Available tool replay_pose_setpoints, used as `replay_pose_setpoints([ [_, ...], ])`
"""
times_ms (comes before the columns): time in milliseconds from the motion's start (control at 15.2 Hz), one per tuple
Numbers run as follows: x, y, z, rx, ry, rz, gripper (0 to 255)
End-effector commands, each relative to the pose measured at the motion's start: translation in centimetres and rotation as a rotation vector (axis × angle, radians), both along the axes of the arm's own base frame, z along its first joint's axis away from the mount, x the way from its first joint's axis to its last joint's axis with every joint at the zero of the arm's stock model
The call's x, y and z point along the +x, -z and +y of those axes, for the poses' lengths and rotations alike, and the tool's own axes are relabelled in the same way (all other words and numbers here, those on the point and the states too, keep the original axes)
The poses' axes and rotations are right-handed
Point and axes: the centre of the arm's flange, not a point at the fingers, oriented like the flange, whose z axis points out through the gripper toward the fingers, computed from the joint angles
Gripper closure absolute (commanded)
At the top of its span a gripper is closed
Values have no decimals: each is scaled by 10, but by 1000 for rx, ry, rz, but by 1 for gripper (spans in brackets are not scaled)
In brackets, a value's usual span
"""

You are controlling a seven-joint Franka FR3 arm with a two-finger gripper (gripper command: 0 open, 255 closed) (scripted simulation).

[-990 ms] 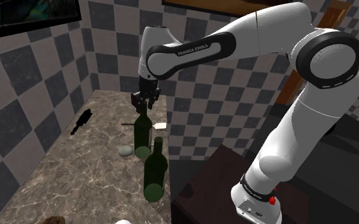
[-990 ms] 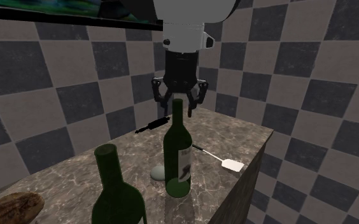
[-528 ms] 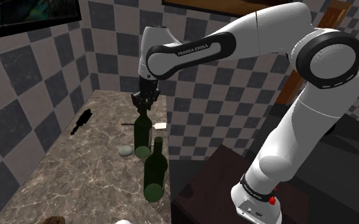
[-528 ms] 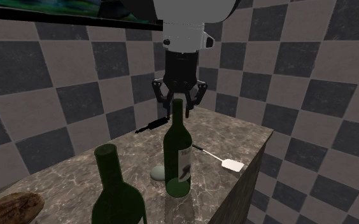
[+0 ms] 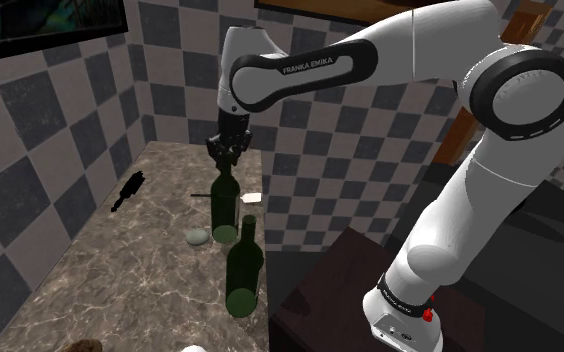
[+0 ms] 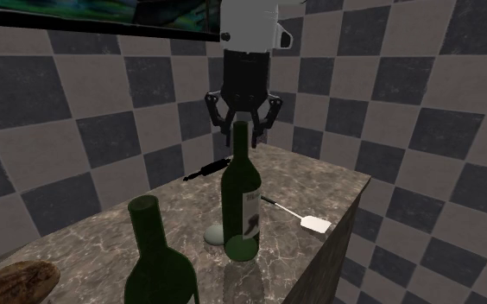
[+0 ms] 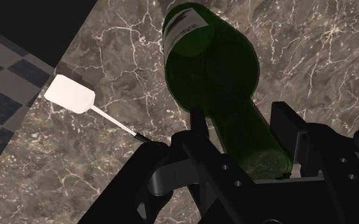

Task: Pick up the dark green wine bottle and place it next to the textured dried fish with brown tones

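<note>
Raised a little since a second ago, the gripper [image 6: 241, 129] is being kept clamped around the neck of the dark green wine bottle [image 6: 243, 199]. That bottle is being held upright just above the marble counter [image 6: 337, 186], near the long edge by the white spatula [image 6: 315, 225]. A second green bottle [image 6: 155, 259] is being shown between it and the brown dried fish [image 6: 13, 281], well apart at the counter's opposite end.

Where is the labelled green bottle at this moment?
In the second exterior view's centre, the labelled bottle is upright, neck in the gripper, beside a pale oval lump.
</note>
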Motion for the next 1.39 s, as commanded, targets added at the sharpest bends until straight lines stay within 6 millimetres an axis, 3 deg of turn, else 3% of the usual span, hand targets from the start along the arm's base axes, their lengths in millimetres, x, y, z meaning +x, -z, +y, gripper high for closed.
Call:
replay_pose_setpoints([
  [0,0,-10,0,0,0,0,255],
  [1320,0,-111,0,0,0,0,255],
])
